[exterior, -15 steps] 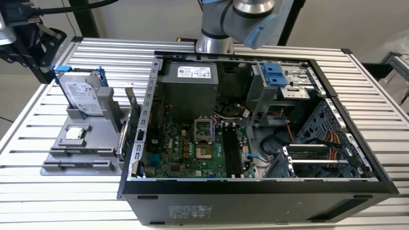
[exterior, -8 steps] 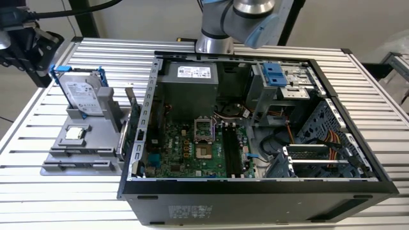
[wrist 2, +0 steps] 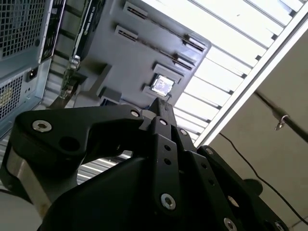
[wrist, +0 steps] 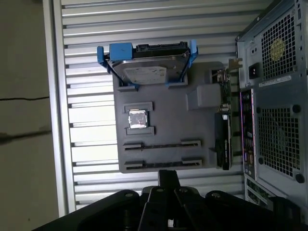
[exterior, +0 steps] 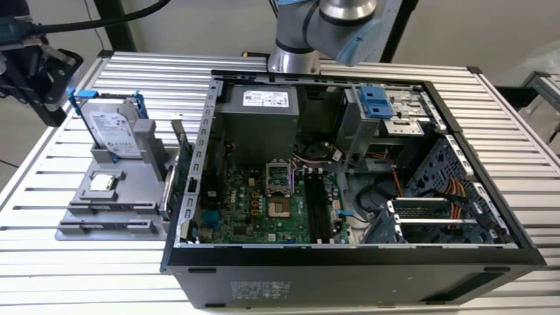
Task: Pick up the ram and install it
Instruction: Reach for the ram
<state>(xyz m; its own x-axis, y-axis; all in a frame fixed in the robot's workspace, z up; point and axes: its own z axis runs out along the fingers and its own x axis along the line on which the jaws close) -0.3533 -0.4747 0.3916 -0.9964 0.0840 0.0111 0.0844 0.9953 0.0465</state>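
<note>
My gripper [wrist 2: 161,107] hangs high near the table's edge on the exterior view's left, beside the grey parts tray's hard drive. Its black fingers meet at the tip, shut, with nothing seen between them in both wrist views [wrist: 168,176]. The black wrist hardware [exterior: 35,65] shows at the far left of the exterior view. The ram is hidden or out of view. The tray's two long narrow holders [wrist: 161,144] each show a thin dark line. The motherboard's long memory slots [exterior: 318,205] lie inside the open computer case [exterior: 201,197].
A silver hard drive in a blue frame [exterior: 114,128] stands on the tray, a small square processor chip [exterior: 103,182] lies beside it, and an expansion card [wrist: 224,137] stands at the tray's case side. The arm's base [exterior: 293,56] rises behind the case. Slatted table [exterior: 88,269] all around.
</note>
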